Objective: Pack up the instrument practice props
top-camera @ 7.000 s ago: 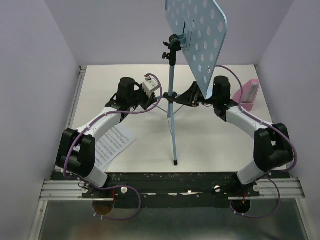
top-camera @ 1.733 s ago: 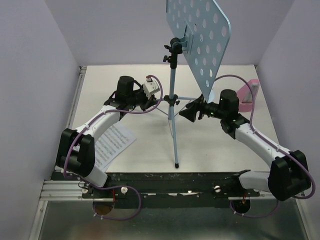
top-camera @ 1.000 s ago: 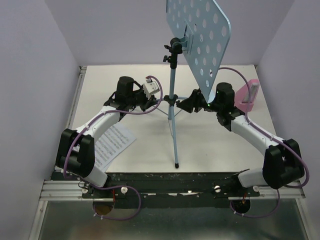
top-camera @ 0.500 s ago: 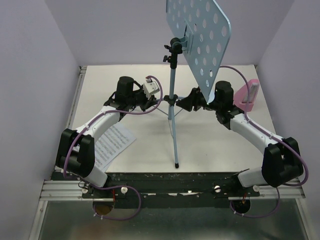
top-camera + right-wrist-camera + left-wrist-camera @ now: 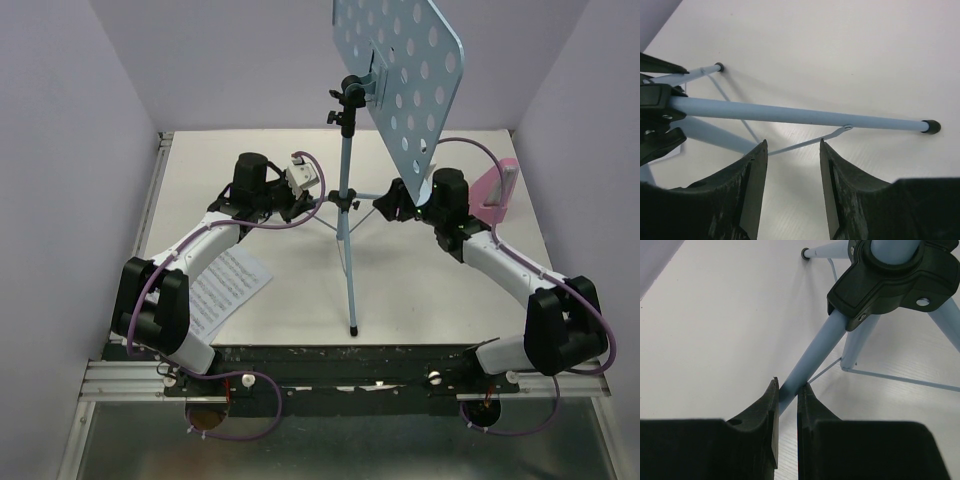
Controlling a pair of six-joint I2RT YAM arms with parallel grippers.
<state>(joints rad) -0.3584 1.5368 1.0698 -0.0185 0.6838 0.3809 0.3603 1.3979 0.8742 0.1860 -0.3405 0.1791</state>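
Nearest the arm bases, the white sheet-music pages (image 5: pixel 228 288) lay flat on the counter (image 5: pixel 420 290), around 8 o'clock from the stand's black hub (image 5: pixel 890 277) and partly under the left arm. The light-blue music stand (image 5: pixel 347 160) stood upright mid-counter, one leg running out toward 6 o'clock. The left end effector (image 5: pixel 787 390) was clenched on a tripod leg (image 5: pixel 815 355) at 9 o'clock, just below the hub. The right end effector (image 5: pixel 792 150) sat at 3 o'clock of the hub, released, fingers spread with a thin brace (image 5: pixel 805 142) just ahead. The pink metronome (image 5: pixel 497 190) sat farther out at 3 o'clock, near the counter's right edge.
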